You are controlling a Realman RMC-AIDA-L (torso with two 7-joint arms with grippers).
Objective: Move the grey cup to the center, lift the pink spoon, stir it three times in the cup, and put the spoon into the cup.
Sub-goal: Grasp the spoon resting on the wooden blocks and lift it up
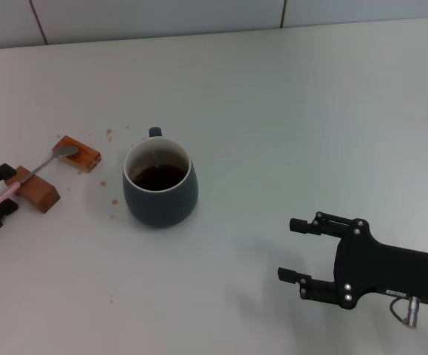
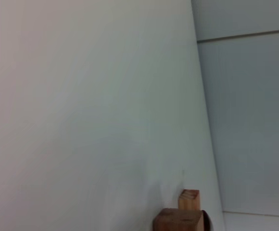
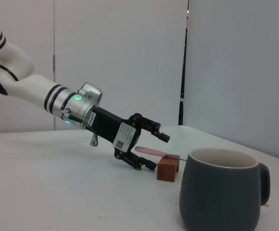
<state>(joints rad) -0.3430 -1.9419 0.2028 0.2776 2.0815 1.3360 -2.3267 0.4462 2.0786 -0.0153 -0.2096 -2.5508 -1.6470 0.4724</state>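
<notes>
The grey cup [image 1: 160, 185] stands upright left of the table's middle, with dark liquid inside and its handle pointing away from me. It also shows close up in the right wrist view [image 3: 223, 195]. The pink spoon [image 1: 43, 164] lies across two brown blocks to the cup's left, its bowl on the far block. My left gripper [image 1: 3, 194] is open at the left edge, with one finger on each side of the spoon's pink handle [image 3: 151, 151]. My right gripper [image 1: 291, 250] hovers open and empty at the lower right, well clear of the cup.
Two brown wooden blocks [image 1: 80, 153] [image 1: 40, 191] hold the spoon up off the table. Small brown specks lie on the white tabletop [image 1: 287, 133] between the blocks and the cup. A tiled wall runs along the far edge.
</notes>
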